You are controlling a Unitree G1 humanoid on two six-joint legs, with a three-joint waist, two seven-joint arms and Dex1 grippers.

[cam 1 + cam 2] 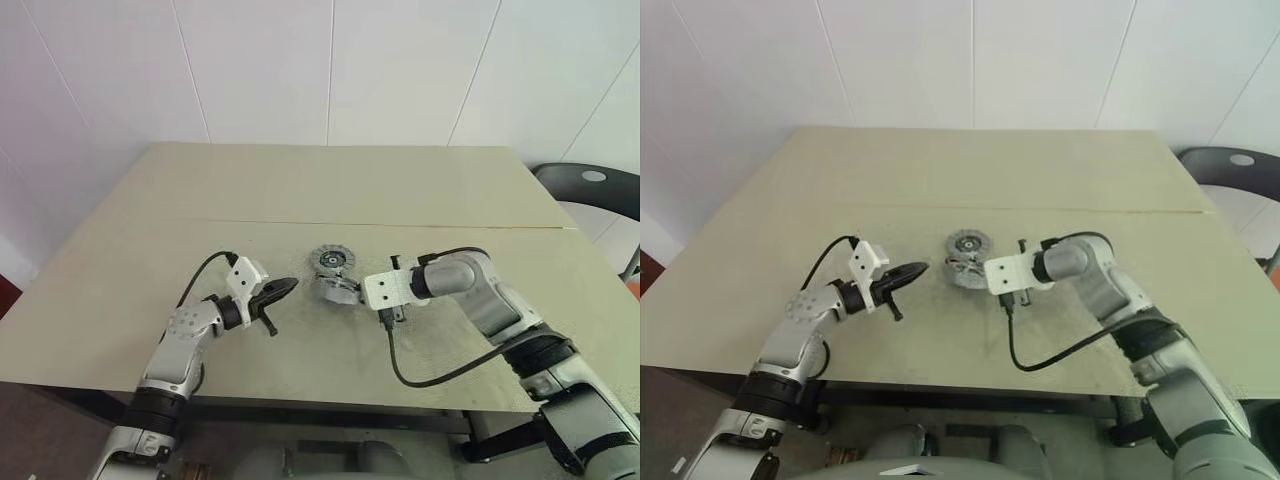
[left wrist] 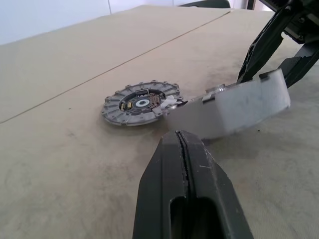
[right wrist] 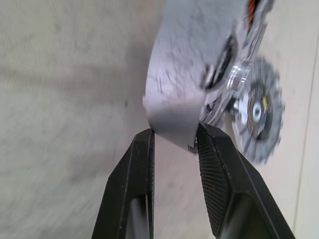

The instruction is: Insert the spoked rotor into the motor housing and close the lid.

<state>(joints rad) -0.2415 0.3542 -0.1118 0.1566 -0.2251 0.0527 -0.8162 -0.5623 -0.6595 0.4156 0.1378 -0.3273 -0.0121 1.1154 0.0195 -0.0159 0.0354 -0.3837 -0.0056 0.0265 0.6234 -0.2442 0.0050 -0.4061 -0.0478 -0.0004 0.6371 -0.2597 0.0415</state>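
Observation:
My right gripper is shut on the grey side wall of the motor housing, holding it tilted just above the table; copper windings peek out at its far face. In the left eye view the housing hangs between my two arms. The lid, a grey disc with a ribbed edge and dark centre, lies flat on the table just behind the housing, also seen as the lid. My left gripper is shut and empty, pointing at the housing from the left. The spoked rotor is hidden.
The beige table has a thin seam running across it behind the parts. A black cable loops from my right wrist back to the forearm. A black chair stands past the table's right corner.

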